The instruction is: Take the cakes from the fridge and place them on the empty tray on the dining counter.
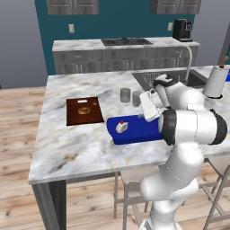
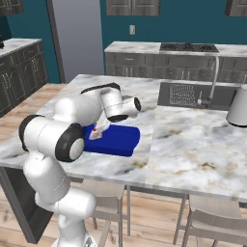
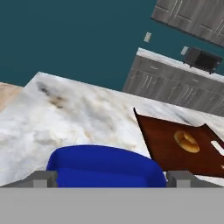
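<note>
Fingers [image 3: 43,178] spread above tray [image 3: 103,164]; cake [image 1: 121,126] inside.

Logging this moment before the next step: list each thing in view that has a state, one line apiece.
gripper: open, nothing between the fingers, above the tray's end
blue tray: flat on the dining counter, holding one cake
white cherry-topped cake: upright on the tray, released
wooden board: flat on the counter, carrying a round pastry
two grey cups: upright behind the tray
</note>
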### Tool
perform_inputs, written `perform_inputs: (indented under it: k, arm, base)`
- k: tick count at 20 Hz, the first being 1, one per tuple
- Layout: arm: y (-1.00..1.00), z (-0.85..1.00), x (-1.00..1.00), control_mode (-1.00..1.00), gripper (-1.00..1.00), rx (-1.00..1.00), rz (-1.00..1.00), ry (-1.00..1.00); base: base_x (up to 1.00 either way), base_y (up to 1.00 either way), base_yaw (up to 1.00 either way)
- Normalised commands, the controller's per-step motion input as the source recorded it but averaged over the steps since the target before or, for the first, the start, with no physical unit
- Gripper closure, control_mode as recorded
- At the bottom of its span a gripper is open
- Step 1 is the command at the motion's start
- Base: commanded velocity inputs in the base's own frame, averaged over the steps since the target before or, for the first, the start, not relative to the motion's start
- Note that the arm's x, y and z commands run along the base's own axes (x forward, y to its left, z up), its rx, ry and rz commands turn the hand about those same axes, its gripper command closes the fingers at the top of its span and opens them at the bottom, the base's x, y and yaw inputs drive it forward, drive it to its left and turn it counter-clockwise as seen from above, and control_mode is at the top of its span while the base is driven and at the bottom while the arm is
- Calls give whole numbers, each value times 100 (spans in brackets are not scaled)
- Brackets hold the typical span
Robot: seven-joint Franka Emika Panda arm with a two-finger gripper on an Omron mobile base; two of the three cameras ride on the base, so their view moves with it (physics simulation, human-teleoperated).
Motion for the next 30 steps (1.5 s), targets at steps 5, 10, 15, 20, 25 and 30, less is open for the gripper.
perform_inputs:
  k: [5, 10, 15, 20, 25, 30]
  arm:
    - [-26, 100, -100, -100, -100, 8, -17, -27]
    - [-2, 96, -96, -100, -100, 1, -25, -42]
    - [0, 95, -61, -100, -100, 1, -19, -25]
    - [0, 46, -46, -100, -100, 0, -10, -2]
    - [0, 0, -64, -100, -100, 1, -14, -7]
    - [-12, 42, -94, -100, -100, 4, -11, 2]
  base:
    - [0, 0, 0]
    - [0, 0, 0]
    - [0, 0, 0]
    - [0, 0, 0]
    - [0, 0, 0]
    - [0, 0, 0]
